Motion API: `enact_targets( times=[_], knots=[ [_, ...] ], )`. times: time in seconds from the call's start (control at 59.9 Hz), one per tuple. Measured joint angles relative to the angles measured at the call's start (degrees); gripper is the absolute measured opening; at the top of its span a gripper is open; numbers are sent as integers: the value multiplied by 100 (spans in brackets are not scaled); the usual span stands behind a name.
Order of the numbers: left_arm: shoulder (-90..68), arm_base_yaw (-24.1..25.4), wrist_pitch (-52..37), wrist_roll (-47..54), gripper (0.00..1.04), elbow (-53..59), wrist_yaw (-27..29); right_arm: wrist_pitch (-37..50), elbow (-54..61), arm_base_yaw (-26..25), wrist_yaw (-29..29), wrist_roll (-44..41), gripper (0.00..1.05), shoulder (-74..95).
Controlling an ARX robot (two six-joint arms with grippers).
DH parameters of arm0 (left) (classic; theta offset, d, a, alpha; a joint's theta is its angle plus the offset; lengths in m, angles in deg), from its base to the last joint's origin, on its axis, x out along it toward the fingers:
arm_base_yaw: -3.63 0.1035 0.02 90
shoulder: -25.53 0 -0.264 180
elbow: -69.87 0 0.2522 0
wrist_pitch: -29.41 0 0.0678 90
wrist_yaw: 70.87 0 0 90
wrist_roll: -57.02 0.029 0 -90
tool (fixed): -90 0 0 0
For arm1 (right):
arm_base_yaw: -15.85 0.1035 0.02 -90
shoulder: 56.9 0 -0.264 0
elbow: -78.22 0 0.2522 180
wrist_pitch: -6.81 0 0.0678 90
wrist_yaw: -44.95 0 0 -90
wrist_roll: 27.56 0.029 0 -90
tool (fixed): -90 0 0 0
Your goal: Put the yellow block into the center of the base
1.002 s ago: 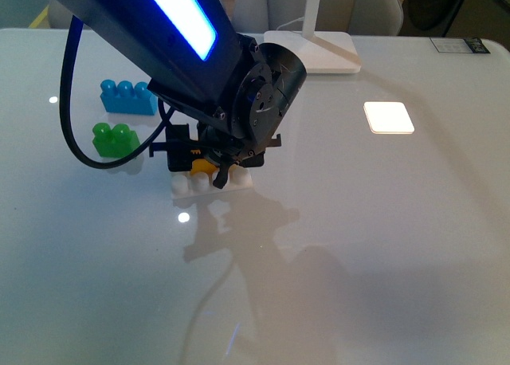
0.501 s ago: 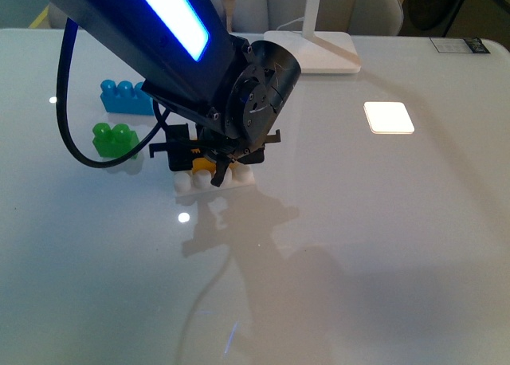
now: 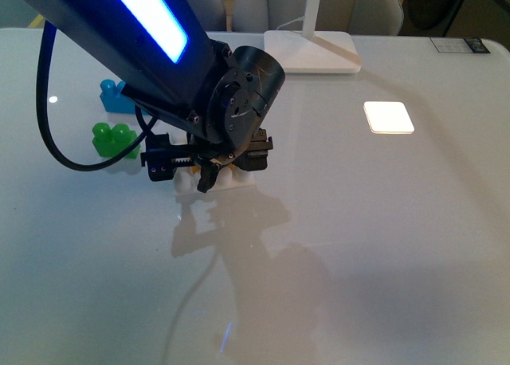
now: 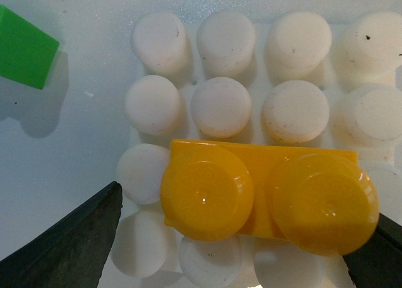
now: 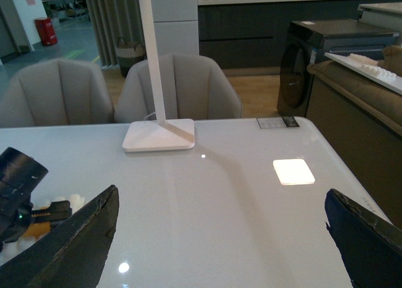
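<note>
Your left gripper (image 4: 242,238) hangs directly over the flat white studded plastic base (image 4: 220,105), its dark fingers (image 4: 75,244) spread wide and clear of the small yellow-orange two-stud plastic brick (image 4: 267,197). That brick sits on the base, inside the stud grid, lying across the third row as the wrist camera shows it. From the front, the left arm hides most of the base (image 3: 231,182). A green two-stud brick (image 3: 111,138) and a blue brick (image 3: 111,94) lie beside it. Your right gripper (image 5: 220,238) stands spread, empty, above the glossy white table (image 5: 239,225), facing a white lamp foot (image 5: 158,135).
</note>
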Motion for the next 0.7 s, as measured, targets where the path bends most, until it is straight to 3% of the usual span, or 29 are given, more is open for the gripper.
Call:
enact_targets(
  times=[0.535, 0.702],
  knots=[
    [1515, 133, -275, -146, 97, 1294, -511, 0, 0, 0, 0, 0, 96, 0],
    [2522, 262, -809, -151, 97, 2441, -750, 0, 0, 0, 0, -2, 96, 0]
  ],
)
